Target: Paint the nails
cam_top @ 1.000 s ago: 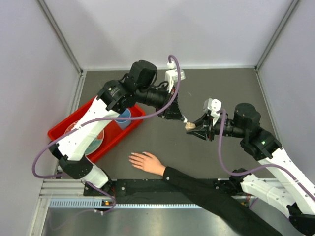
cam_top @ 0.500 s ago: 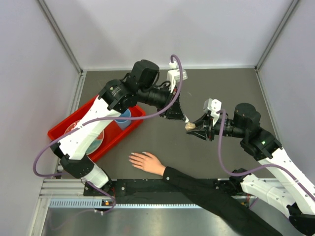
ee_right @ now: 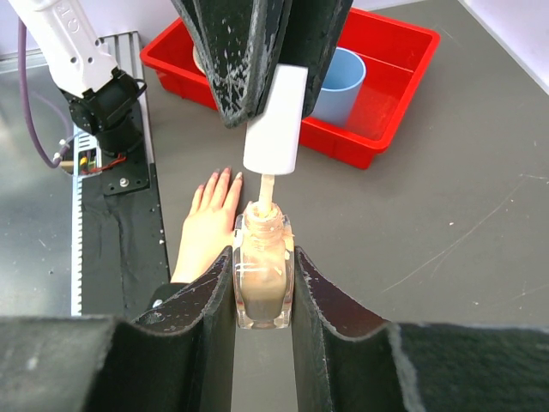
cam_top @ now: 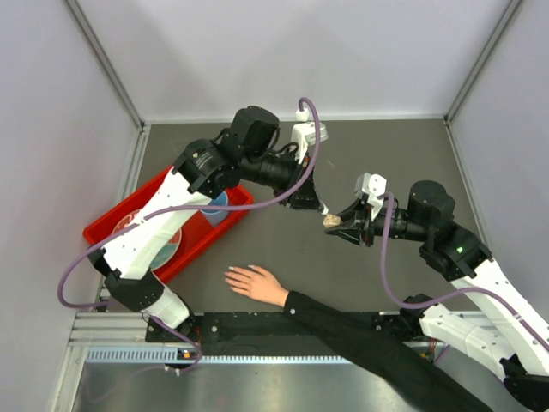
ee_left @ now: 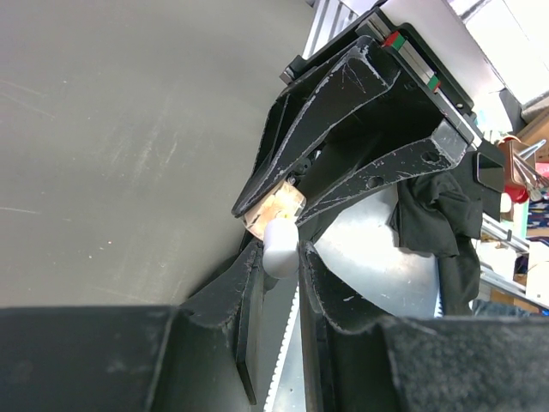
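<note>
table (cam_top: 412, 163): dark grey, matte, pale walls on three sides
left arm (cam_top: 171, 206): reaching from the near-left corner across the red tray toward table centre
right arm (cam_top: 467, 257): bent in from the near-right, wrist pointing left toward centre
red tray (ee_right: 377, 142): far-left part of table, set at an angle, partly under left arm
black sleeve (cam_top: 360, 330): lying along the near side, coming from the near-right edge
hand (cam_top: 253, 283): flesh-toned, palm down, fingers spread and pointing left; near edge of table, well apart from both grippers
blue cup (ee_right: 339, 86): upright inside red tray
right gripper (ee_right: 262, 257): clamped fully onto polish bottle, one finger on each flat side
left gripper (ee_left: 280, 257): closed to a narrow gap, pinching white cap
polish bottle (ee_right: 262, 287): clear glass, tan contents, neck uncapped
white cap (ee_right: 276, 118): off the bottle, just above the neck, slightly tilted
brush stem (ee_right: 267, 189): pale, running from cap down into bottle neck
nails (ee_right: 227, 172): pale, tiny, at tips of hand's fingers; away from brush; too small to tell any coating
</note>
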